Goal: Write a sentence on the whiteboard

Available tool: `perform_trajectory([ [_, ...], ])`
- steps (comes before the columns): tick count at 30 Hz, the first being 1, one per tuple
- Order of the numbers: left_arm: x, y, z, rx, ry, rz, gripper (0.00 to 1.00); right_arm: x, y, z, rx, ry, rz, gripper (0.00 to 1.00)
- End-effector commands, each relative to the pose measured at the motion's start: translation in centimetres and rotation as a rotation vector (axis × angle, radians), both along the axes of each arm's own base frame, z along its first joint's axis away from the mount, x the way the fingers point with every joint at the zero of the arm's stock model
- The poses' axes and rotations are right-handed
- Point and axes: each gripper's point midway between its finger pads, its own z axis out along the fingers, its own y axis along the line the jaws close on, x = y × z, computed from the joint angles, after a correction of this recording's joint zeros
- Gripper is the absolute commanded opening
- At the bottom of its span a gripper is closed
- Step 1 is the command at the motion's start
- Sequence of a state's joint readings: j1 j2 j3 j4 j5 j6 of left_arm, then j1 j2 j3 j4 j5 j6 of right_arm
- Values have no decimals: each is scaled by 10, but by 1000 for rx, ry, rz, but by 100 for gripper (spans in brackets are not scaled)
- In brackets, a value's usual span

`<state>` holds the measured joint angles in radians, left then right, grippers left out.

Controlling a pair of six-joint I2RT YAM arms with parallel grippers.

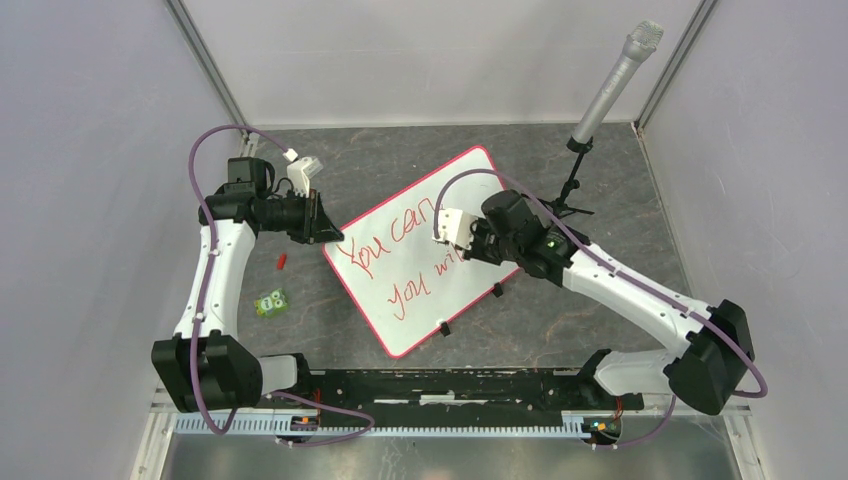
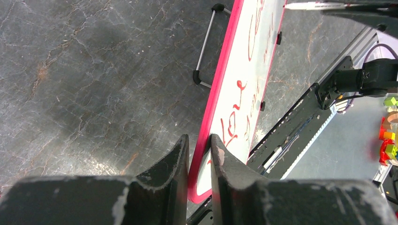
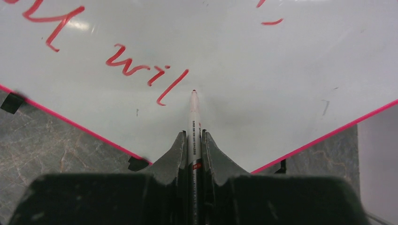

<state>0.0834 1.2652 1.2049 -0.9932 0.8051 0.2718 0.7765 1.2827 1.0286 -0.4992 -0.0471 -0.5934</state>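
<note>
Right fingers (image 3: 173, 159) pinching marker (image 3: 193, 117), left fingers (image 2: 173, 164) clamping whiteboard (image 3: 281, 70) edge, red sentence (image 1: 395, 245) reading "You can / you wil"

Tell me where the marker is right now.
In the right wrist view, the marker is clamped in the right end effector, its tip over the whiteboard, just right of the last stroke of the sentence.
</note>
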Motion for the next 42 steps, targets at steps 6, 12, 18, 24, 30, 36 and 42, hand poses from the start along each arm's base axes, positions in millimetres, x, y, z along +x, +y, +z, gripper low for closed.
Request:
perform_trajectory([
  [6, 2, 0, 8, 25, -53, -17, 17, 24, 13, 28, 26, -82, -3, 0],
  [12, 3, 1, 6, 32, -53, -15, 17, 24, 12, 12, 2, -64, 4, 0],
  [18, 2, 1, 5, 30, -48, -17, 17, 15, 4, 1, -8, -43, 2, 0],
  [24, 2, 1, 5, 31, -49, -18, 17, 0, -4, -17, -5, 2, 1, 0],
  [30, 1, 0, 6, 29, -49, -15, 17, -7, -12, -23, -14, 9, -5, 0],
  [36, 1, 0, 7, 28, -50, -14, 17, 3, -17, -7, -30, -42, -25, 0],
  [42, 1, 1, 9, 34, -62, -11, 17, 12, -12, 17, 3, -75, -36, 0],
])
